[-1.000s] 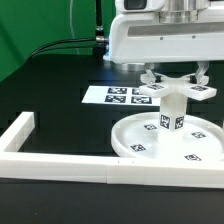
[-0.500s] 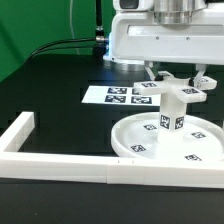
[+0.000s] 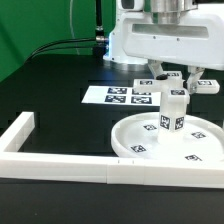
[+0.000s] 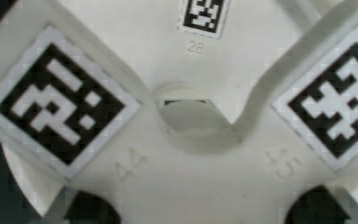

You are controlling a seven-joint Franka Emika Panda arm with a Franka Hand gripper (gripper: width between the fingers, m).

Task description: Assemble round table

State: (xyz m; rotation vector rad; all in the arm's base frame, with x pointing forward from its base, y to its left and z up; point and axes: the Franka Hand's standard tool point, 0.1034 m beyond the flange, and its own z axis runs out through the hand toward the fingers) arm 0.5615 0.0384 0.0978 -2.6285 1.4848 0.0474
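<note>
The large rimmed round disc (image 3: 201, 133) lies flat on the black table at the exterior view's right. The short cylinder leg (image 3: 172, 116) stands upright at its centre. The cross-shaped piece (image 3: 149, 97) sits level on top of the leg, its tagged arms sticking out to both sides. My gripper (image 3: 177, 77) comes straight down onto the middle of the cross and is shut on it. In the wrist view the cross-shaped piece (image 4: 194, 150) fills the frame with a tag on each side, and my gripper (image 4: 202, 210) straddles its middle, with dark fingertips (image 4: 91, 206) at the corners.
The marker board (image 3: 114, 95) lies flat behind the disc toward the exterior view's left. The long white square-bar frame (image 3: 60, 166) runs along the front and bends back at the left. Black cables hang at the back.
My gripper and the cross-shaped piece have turned together on top of the leg; the arms of the cross point in a new direction. The disc and leg have stayed in place.
</note>
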